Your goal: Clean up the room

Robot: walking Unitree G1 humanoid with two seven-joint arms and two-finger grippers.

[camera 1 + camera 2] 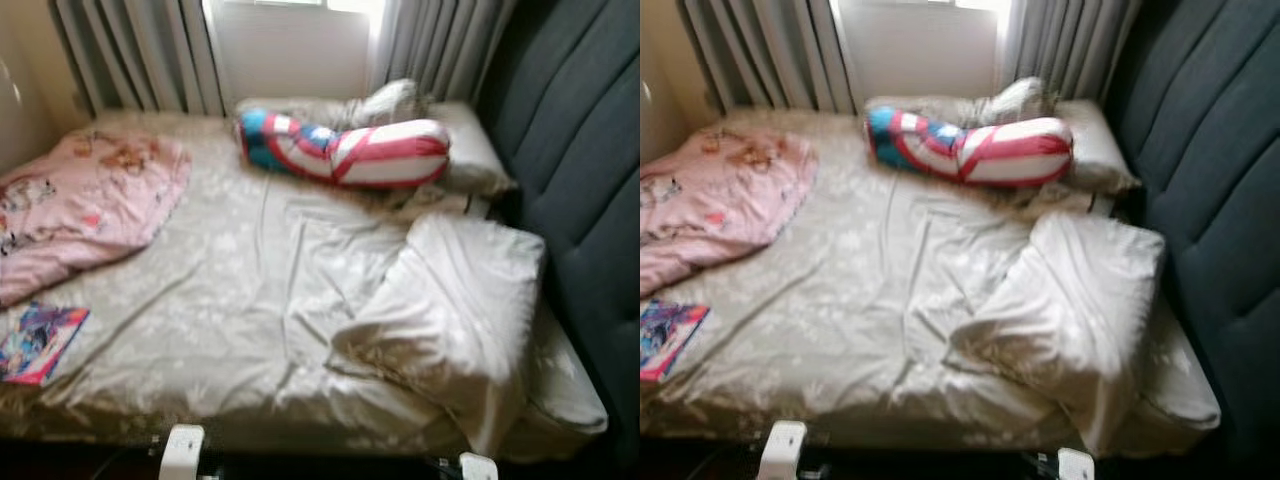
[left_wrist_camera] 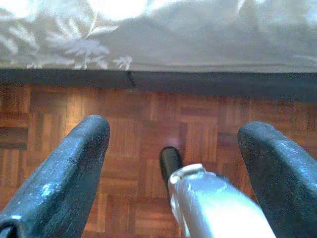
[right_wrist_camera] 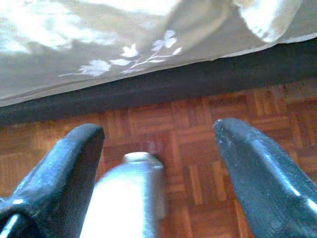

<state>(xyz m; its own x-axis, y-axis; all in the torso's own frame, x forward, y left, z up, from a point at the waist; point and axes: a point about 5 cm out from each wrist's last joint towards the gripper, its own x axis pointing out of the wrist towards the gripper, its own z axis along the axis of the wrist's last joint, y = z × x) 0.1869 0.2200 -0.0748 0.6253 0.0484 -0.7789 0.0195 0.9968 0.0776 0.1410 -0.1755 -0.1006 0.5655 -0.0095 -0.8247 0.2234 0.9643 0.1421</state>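
So the robot's standing at the side of a bed (image 1: 250, 330) with a rumpled beige floral sheet (image 1: 230, 260) all over it. A dark padded headboard (image 1: 580, 150) runs along the right side, and grey curtains (image 1: 140, 50) hang at the far end around a bright window (image 1: 290, 40). The floor (image 2: 148, 119) is reddish-brown parquet, and the bed's dark base shows just under the hanging sheet edge.

Stuff on the bed: a pink blanket (image 1: 80, 205) bunched up at the far left, and a colourful book (image 1: 40, 342) lying flat near the front left edge, just in front of the blanket. A red, white and blue bolster (image 1: 345, 150) lies across the far end, resting against a beige pillow (image 1: 465, 150) by the headboard. A crumpled beige pillow lies on the right side, nearer the front.

No boxes or baskets that I can make out.

The left gripper (image 2: 173, 144) hangs low over the parquet by the bed's edge, fingers spread wide with nothing between them. The right gripper (image 3: 158, 148) is the same deal, fingers apart and empty, over the floor beside the bed base.
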